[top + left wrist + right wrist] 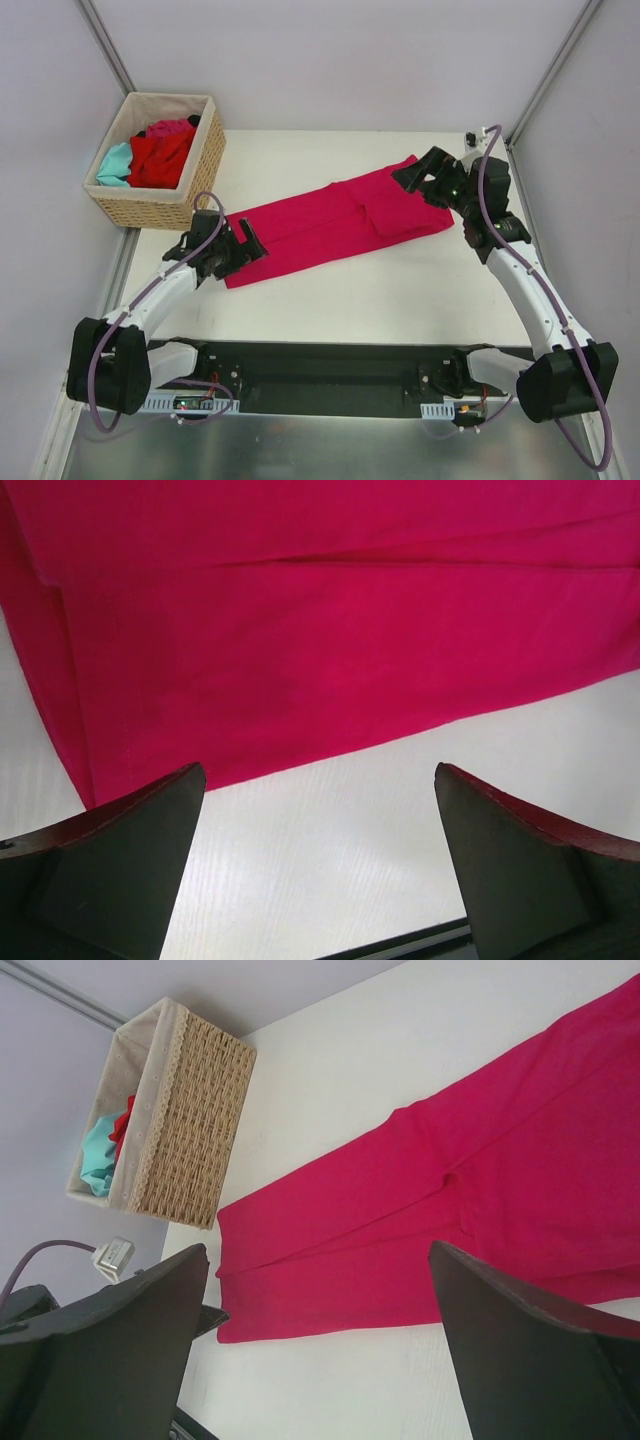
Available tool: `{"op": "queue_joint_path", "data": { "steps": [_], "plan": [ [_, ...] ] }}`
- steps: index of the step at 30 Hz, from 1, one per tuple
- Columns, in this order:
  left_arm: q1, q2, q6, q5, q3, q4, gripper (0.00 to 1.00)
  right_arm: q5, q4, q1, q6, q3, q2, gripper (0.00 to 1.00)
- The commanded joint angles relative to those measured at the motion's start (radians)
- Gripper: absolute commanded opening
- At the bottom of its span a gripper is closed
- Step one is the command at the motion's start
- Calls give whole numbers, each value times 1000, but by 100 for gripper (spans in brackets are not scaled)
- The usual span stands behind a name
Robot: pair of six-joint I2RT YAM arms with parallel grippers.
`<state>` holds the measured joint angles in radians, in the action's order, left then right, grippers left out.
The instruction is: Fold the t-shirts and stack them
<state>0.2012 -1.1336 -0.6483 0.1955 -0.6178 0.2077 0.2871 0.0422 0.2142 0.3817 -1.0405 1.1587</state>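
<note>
A magenta-pink t-shirt [330,220] lies folded into a long strip, slanting across the table from near left to far right. My left gripper [250,240] hovers at the strip's near left end, open and holding nothing. In the left wrist view the cloth [330,630] fills the upper part, and bare table shows between the spread fingertips of the left gripper [320,770]. My right gripper [405,178] is at the far right end of the strip, also open and holding nothing. Its wrist view looks down the length of the shirt [420,1220] past the right gripper [318,1250].
A tan wicker basket [205,160] stands on the table's far left corner, also seen in the right wrist view [195,1130]. It holds a red t-shirt [160,160], a teal one [115,165] and a pink one [170,128]. Grey walls enclose the table.
</note>
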Motion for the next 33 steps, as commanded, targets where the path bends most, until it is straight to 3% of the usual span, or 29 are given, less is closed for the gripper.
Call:
{"op": "queue_joint_path", "data": {
  "steps": [1,12,25,30,33],
  "plan": [
    [-3,-55,-28,-79,-2,-42,99,24,-28,5,-3,11,-16,96],
    [69,-153,-88,-108,56,-99,99,11,1,5,-12,5,-22,96],
    [489,-189,-293,-179,139,-119,99,6,22,5,-6,16,-24,96],
    [731,-320,-329,-174,50,-116,99,0,36,5,-6,17,-25,96],
    [863,-441,-285,-175,-94,-94,99,0,42,5,-6,11,-24,96]
  ]
}}
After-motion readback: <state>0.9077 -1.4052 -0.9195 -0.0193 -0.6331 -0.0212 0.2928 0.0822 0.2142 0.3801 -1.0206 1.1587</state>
